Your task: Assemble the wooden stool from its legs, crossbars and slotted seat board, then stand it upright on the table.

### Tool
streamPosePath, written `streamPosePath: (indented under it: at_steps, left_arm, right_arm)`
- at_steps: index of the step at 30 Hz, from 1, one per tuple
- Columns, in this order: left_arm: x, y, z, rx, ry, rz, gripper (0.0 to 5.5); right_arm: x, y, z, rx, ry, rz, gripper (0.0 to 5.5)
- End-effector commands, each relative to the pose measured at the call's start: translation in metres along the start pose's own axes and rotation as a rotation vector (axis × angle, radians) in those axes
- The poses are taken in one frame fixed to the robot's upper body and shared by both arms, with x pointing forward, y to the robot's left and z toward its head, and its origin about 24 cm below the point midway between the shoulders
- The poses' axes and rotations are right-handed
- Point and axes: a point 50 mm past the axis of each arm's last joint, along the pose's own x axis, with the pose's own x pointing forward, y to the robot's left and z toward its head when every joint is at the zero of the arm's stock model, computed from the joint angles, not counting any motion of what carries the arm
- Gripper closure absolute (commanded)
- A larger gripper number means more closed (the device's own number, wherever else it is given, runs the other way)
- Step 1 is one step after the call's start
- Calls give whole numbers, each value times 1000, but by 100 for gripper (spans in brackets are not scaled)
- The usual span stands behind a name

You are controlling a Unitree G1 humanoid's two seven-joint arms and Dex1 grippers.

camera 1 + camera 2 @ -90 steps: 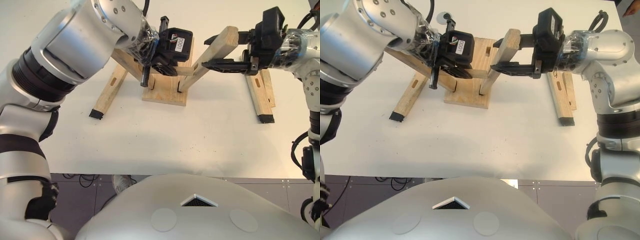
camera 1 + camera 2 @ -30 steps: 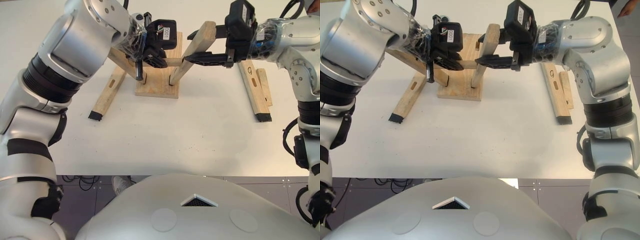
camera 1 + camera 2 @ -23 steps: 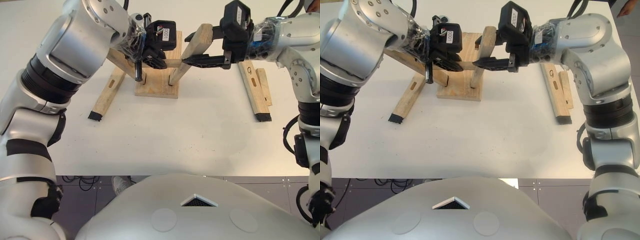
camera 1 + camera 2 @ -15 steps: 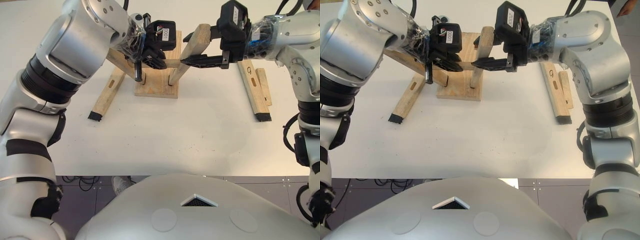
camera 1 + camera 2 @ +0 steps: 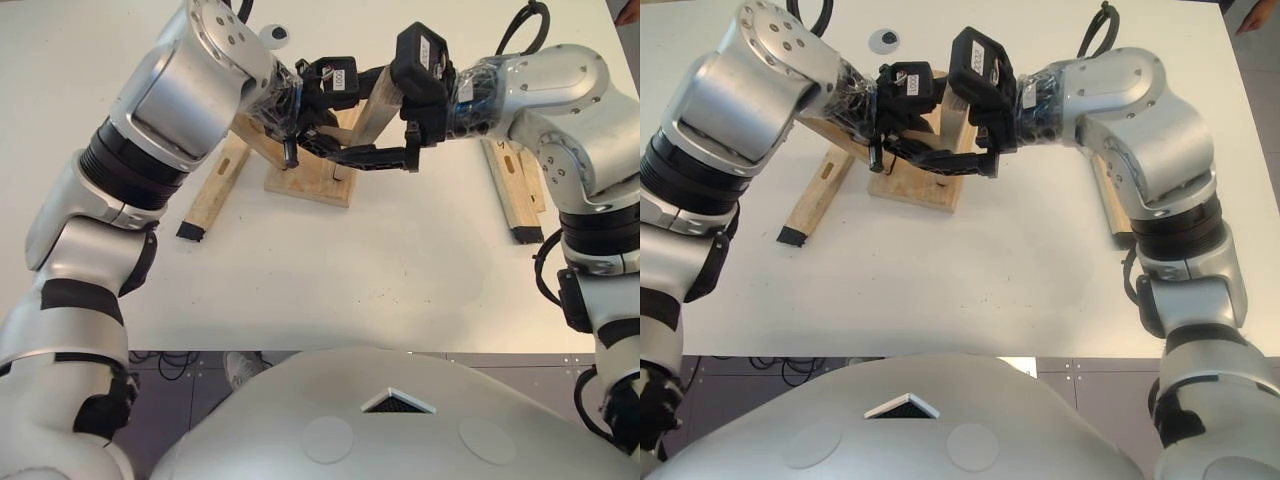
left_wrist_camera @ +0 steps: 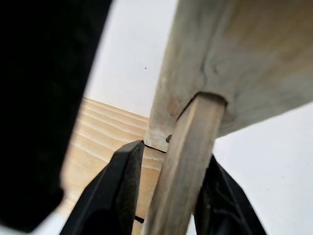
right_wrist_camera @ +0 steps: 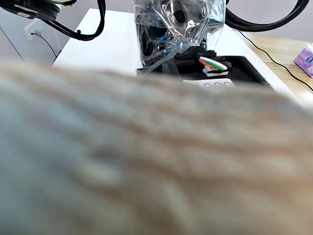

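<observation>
My left gripper (image 5: pixel 305 132) is part open around a thin wooden crossbar (image 6: pixel 183 161), black fingers (image 6: pixel 117 191) on both sides of it. The crossbar's end sits in a slot of a wooden leg (image 6: pixel 244 63). That leg (image 5: pixel 373 100) stands tilted over the slotted seat board (image 5: pixel 305 187), which lies flat on the white table (image 5: pixel 330 270). My right gripper (image 5: pixel 350 120) is opening around the leg, its long lower finger lying across the board's front. The two grippers are almost touching. The leg appears close up in the right wrist view as blurred wood (image 7: pixel 146 156).
Another leg (image 5: pixel 215 190) lies flat to the left of the board, black foot toward me. More legs (image 5: pixel 515 195) lie at the right. A small round disc (image 5: pixel 272 35) sits at the far side. Bare table stretches toward the near edge.
My right gripper has carried the leg leftward, close up against the left gripper, and its lower finger now sits lower over the board. The left gripper has loosened its hold on the crossbar.
</observation>
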Motion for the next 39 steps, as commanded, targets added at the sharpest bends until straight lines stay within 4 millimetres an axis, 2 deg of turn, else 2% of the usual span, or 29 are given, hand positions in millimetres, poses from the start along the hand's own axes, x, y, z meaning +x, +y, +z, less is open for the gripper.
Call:
streamPosePath:
  at_steps: [1,4,13,17,19,21,23,24,27,30,32,35,37,39]
  left_arm:
    - [-16,-1,2,16,-23,-45,399]
    - [-37,-1,7,57,-26,-20,399]
    - [-85,2,23,95,-136,58,399]
    - [-132,8,36,60,-324,183,399]
    - [-164,20,40,28,-509,355,399]
    - [-192,33,34,-11,-667,558,399]
    - [-206,42,22,-98,-789,672,427]
    - [-206,47,10,-150,-820,713,446]
    - [-186,58,-40,-316,-781,848,493]
    - [-160,55,-92,-414,-666,939,540]
    - [-145,49,-116,-479,-618,964,550]
    - [-109,39,-132,-566,-552,972,550]
    - [-79,29,-131,-585,-496,987,550]
    - [-60,20,-129,-621,-473,1018,550]
  right_arm:
    - [7,9,-13,64,8,72,167]
    - [0,9,-19,77,19,55,167]
    - [-8,18,-33,116,21,35,167]
    - [-16,22,-41,134,36,11,167]
    - [-21,24,-42,146,24,-6,167]
    - [-26,22,-39,154,-25,-46,167]
    - [-30,15,-36,175,-69,-124,163]
    - [-32,13,-39,178,-68,-154,163]
    - [-39,11,-59,181,44,-302,210]
    - [-43,4,-78,230,145,-566,261]
    - [-38,9,-82,263,148,-644,290]
    - [-40,19,-84,339,134,-655,344]
    - [-57,18,-91,326,210,-686,378]
    - [-72,9,-98,275,291,-761,408]
